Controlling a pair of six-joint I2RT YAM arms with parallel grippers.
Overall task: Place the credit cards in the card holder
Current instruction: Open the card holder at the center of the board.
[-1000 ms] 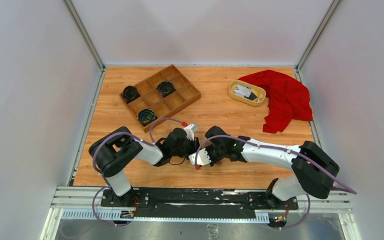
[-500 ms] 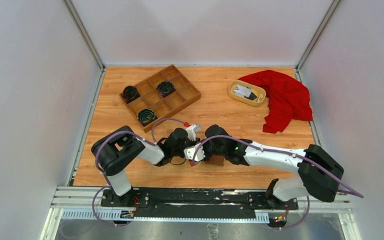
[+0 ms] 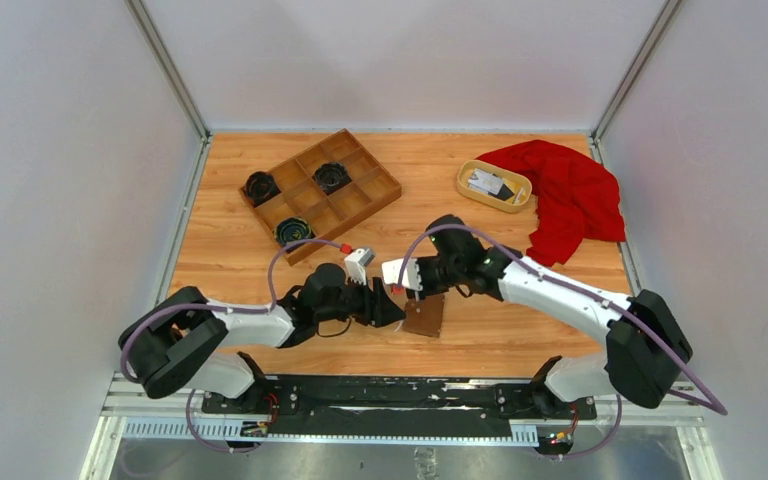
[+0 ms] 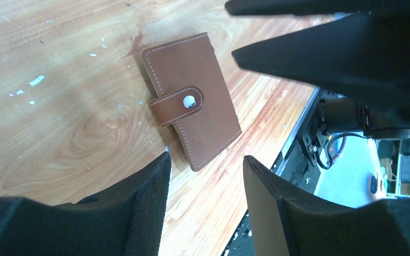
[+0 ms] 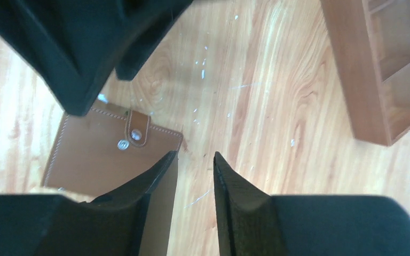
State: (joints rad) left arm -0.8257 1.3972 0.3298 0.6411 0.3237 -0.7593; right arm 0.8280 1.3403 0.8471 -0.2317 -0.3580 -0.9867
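The wallet [image 3: 423,317] is lying closed and flat, lower centre of the overhead view, but its snap strap [image 4: 177,105] is already unsnapped. The cards [image 3: 485,182] are sitting in the yellow dish [image 3: 463,182], upper right. Both arms are being raised and drawn back from the wallet, the left gripper [image 4: 205,162] wide open, the right gripper [image 5: 195,160] narrowly parted, both empty.

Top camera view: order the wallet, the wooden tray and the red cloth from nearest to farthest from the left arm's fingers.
1. Wallet, just right of the left arm's fingers.
2. Wooden tray, back left.
3. Red cloth, back right corner.
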